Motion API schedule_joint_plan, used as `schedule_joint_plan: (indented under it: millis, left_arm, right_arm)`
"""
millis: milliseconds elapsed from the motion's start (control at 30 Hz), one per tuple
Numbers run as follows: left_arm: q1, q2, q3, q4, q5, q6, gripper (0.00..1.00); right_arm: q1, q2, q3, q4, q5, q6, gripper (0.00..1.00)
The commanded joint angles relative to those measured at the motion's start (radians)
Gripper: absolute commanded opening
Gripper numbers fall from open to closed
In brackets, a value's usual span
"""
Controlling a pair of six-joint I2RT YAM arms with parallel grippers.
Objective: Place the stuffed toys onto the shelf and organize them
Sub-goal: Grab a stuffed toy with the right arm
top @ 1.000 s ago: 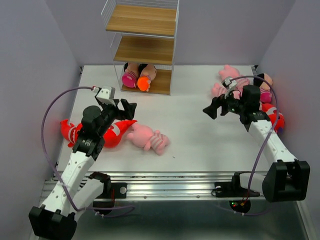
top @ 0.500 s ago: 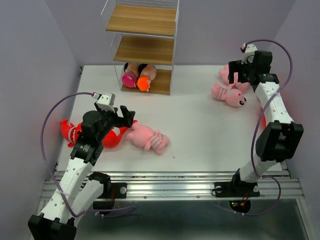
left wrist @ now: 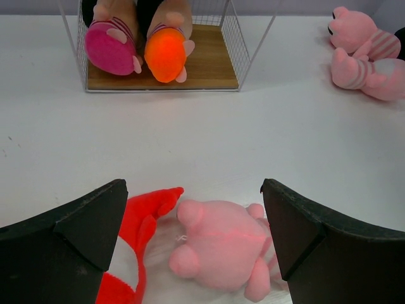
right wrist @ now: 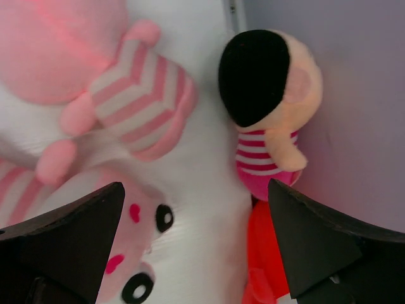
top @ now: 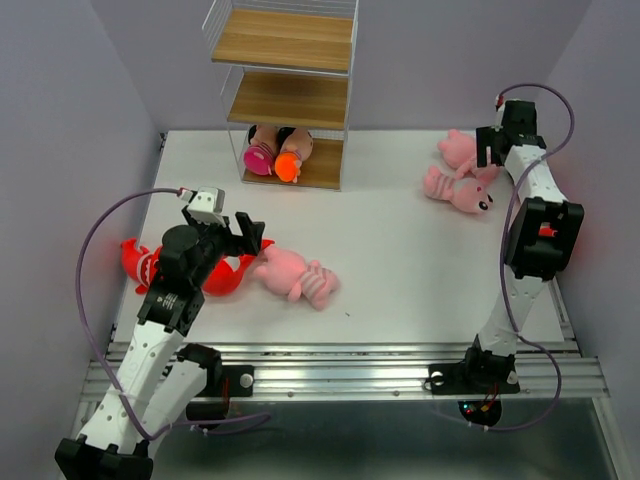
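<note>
The shelf (top: 285, 90) stands at the back centre, with two dolls (top: 258, 155) (top: 290, 160) lying on its bottom board (left wrist: 209, 66). My left gripper (top: 248, 232) hangs open well above a pink animal (left wrist: 224, 244) and the tail of a red shark (left wrist: 136, 221), touching neither. My right gripper (top: 490, 150) is open over the back right corner. Below it lie two pink striped-leg animals (right wrist: 142, 82) (right wrist: 126, 266), a dark-haired doll (right wrist: 266, 95) against the wall and a red shark (right wrist: 272, 253). Nothing is between its fingers.
Purple walls close in the white table (top: 400, 270) on the left, back and right. The two upper shelf boards (top: 290, 40) are bare. The right arm's elbow (top: 540, 240) stands tall near the right wall and hides the toys behind it.
The right arm has swung from the middle right up into the back right corner, over the toys there. The left gripper has shifted slightly nearer and left. Both stay open.
</note>
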State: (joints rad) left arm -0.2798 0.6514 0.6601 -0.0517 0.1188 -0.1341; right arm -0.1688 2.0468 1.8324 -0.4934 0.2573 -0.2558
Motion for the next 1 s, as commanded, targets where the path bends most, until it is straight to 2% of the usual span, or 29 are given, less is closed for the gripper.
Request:
schedule_joint_plan:
  millis: [0,133,367,567,967]
  left_arm:
    - [0.004,0.011,0.010,0.019,-0.016,0.004,0.99]
    - [0.004,0.037,0.012,0.018,-0.024,0.005,0.99]
    - [0.002,0.057,0.010,0.018,-0.034,0.007,0.99]
    - [0.002,0.063,0.007,0.018,-0.036,0.007,0.99]
    - [0.002,0.067,0.007,0.018,-0.039,0.008,0.99]
  right_arm:
    - [-0.057,0.070,0.099,0.101,0.125,-0.088,1.00]
    - [-0.075,0.159,0.148,0.145,0.158,-0.138,1.00]
    - [-0.075,0.210,0.153,0.265,0.194,-0.206,1.00]
    - [-0.104,0.274,0.197,0.292,0.209,-0.238,1.00]
    - [-0.123,0.265,0.128,0.361,0.169,-0.249,1.00]
